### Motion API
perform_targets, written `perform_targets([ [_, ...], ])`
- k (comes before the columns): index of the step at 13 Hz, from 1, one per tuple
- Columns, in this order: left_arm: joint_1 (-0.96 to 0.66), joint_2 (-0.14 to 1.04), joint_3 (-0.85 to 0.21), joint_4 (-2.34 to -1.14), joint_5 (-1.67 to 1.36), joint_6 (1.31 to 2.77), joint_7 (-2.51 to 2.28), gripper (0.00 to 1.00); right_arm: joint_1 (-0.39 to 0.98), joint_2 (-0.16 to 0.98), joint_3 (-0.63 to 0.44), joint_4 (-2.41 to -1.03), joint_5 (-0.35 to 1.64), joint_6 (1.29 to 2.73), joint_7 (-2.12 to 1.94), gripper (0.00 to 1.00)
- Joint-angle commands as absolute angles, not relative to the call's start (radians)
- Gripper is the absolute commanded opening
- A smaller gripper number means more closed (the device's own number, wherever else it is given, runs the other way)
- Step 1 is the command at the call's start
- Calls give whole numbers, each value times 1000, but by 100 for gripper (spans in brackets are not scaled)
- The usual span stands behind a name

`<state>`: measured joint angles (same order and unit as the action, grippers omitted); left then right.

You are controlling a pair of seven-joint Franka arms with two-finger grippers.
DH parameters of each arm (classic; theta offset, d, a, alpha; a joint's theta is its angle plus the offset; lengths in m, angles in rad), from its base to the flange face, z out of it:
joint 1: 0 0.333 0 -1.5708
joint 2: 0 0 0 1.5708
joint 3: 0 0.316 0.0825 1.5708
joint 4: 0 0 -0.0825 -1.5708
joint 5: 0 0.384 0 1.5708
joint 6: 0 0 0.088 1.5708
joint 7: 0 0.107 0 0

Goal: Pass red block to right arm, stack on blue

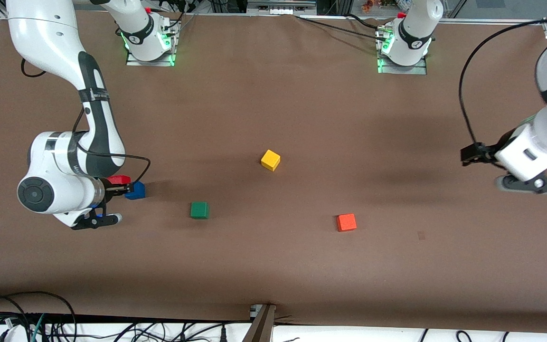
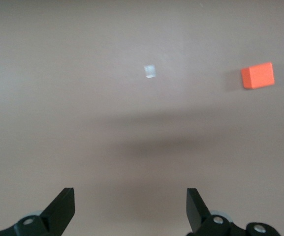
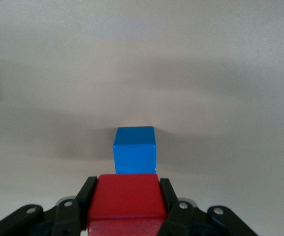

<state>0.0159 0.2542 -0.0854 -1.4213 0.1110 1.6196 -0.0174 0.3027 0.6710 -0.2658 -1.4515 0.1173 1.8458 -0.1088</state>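
Two arms are at the brown table (image 1: 273, 266), and both are moving now. The right gripper (image 1: 120, 189) is clenched on the red block (image 1: 120, 179); in the right wrist view the red block (image 3: 124, 201) sits square between the two black fingers (image 3: 85, 194). It hangs beside the blue cube (image 1: 135, 191), toward the right arm's end of the table, and seems not yet directly above it. The blue cube (image 3: 134, 150) rests flat on the table, its top free.

The handover looks finished, so I judge the step in hand is the placing. To do it well, the right gripper should bring the red block exactly over the blue cube, keep the edges parallel, then go down slowly until the two faces touch, and only then release. A release too early, or off centre, could make the red block slide off.

The left gripper (image 2: 130, 209) is released and holds nothing; it moves above bare table, well apart from the blue cube. The green cube (image 1: 199, 210), the yellow cube (image 1: 270, 159) and the orange cube (image 1: 346, 222) lie between the blue cube and the left arm's end.
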Motion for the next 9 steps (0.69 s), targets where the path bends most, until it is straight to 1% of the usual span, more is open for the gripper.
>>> perform_targets([
  [1,3,27,-38,-1778,97,1892,-43,100,324,621,-267,-1537,77,1907,-61,27],
  [2,21,-23,-38,-1837,95,1957,-48,100,324,617,-268,-1557,75,1925,-61,27],
  [3,28,-47,-37,-1845,81,1960,-48,100,324,611,-268,-1574,75,1942,-63,27],
  [5,31,-75,-40,-1839,77,1919,-60,100,324,598,-268,-1610,74,1979,-63,27],
  [6,32,-69,-46,-1810,74,1848,-60,100,324,597,-268,-1626,74,1997,-63,28],
  [7,32,-40,-45,-1754,74,1786,-57,100,324,594,-268,-1637,74,2009,-63,28],
  [9,18,-14,-52,-1701,74,1746,-60,100,324,594,-267,-1652,72,2023,-64,28],
])
